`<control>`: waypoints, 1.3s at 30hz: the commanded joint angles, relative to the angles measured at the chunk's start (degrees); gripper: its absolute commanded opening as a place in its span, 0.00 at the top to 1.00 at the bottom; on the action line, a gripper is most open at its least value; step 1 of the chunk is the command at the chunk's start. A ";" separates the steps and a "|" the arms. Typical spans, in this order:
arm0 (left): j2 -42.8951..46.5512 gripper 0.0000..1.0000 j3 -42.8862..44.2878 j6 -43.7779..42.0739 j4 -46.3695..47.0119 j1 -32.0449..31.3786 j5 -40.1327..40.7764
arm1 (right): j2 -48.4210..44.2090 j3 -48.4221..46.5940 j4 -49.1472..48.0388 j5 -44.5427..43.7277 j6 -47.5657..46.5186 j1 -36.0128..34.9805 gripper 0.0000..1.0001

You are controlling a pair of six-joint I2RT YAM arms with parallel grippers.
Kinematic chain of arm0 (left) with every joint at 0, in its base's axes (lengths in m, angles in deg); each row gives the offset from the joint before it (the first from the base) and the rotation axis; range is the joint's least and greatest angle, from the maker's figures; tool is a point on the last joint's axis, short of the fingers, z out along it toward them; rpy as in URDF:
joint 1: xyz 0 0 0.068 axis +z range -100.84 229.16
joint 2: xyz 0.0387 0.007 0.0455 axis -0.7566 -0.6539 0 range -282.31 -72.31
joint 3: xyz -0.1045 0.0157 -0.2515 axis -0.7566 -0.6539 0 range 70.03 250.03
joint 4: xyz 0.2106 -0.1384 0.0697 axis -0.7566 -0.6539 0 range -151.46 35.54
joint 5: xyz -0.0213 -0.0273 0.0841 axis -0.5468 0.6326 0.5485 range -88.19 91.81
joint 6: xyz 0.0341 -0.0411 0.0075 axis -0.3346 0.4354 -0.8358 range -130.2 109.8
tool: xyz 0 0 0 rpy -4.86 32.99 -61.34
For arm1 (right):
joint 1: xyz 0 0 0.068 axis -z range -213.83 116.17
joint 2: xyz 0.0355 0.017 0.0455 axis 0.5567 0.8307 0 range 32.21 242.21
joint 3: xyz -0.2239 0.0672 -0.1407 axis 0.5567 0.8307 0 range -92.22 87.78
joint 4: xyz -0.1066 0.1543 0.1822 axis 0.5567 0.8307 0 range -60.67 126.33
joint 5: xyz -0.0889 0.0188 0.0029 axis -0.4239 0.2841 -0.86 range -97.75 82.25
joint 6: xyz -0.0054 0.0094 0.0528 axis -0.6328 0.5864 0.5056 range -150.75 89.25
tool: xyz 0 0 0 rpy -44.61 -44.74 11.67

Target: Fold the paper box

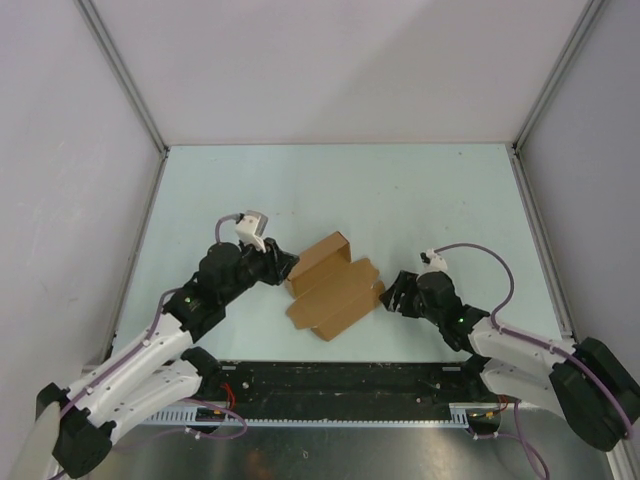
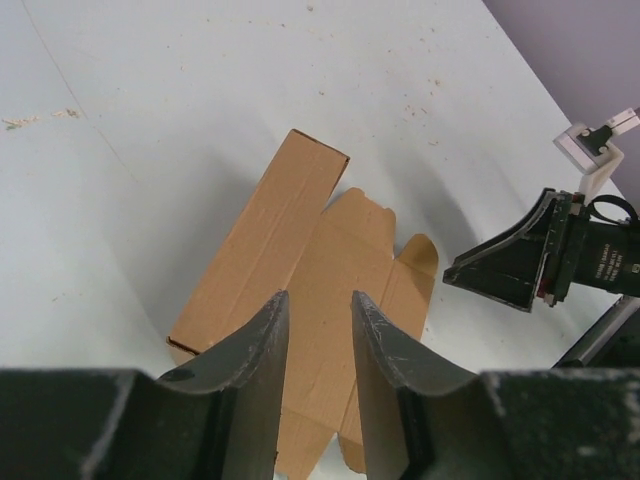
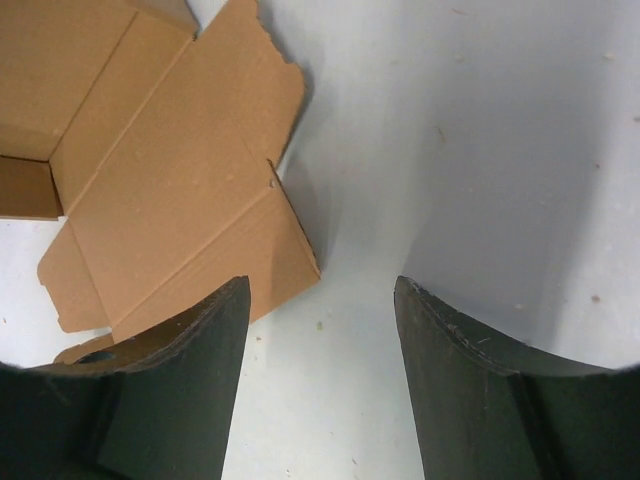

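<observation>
The paper box (image 1: 335,285) is plain brown cardboard, partly folded, lying at the table's middle between both arms. In the left wrist view the paper box (image 2: 300,250) has one long panel raised at the left, with flat flaps and tabs to the right. My left gripper (image 1: 283,268) sits at its left end. That gripper (image 2: 318,305) is open by a narrow gap above the cardboard, with nothing between its fingers. My right gripper (image 1: 392,293) is just off the box's right edge. It (image 3: 320,295) stands wide open over bare table, the box flap (image 3: 170,180) to its left.
Pale walls and metal frame posts (image 1: 130,85) close in the table (image 1: 420,200) on three sides. A black rail (image 1: 340,380) runs along the near edge between the arm bases. The right arm's gripper (image 2: 505,268) shows in the left wrist view, beyond the box.
</observation>
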 commanded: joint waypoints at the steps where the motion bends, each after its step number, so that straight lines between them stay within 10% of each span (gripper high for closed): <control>1: 1.70 0.63 -0.83 1.03 -1.35 0.41 -1.36 | 5.12 0.49 -11.79 -1.03 -1.56 -0.67 0.36; 11: 5.39 0.63 -4.07 2.78 -1.44 0.41 -2.15 | 13.22 0.41 -20.07 -0.33 -6.48 -1.11 0.42; 29: 23.33 0.51 -19.11 23.26 -1.35 -1.61 -4.53 | 13.59 5.23 -32.28 -1.02 -8.16 -2.77 0.96; 39: 20.44 0.50 -19.37 23.71 -0.04 -5.12 -0.40 | 4.18 7.09 -23.43 -34.99 -1.30 -22.88 1.00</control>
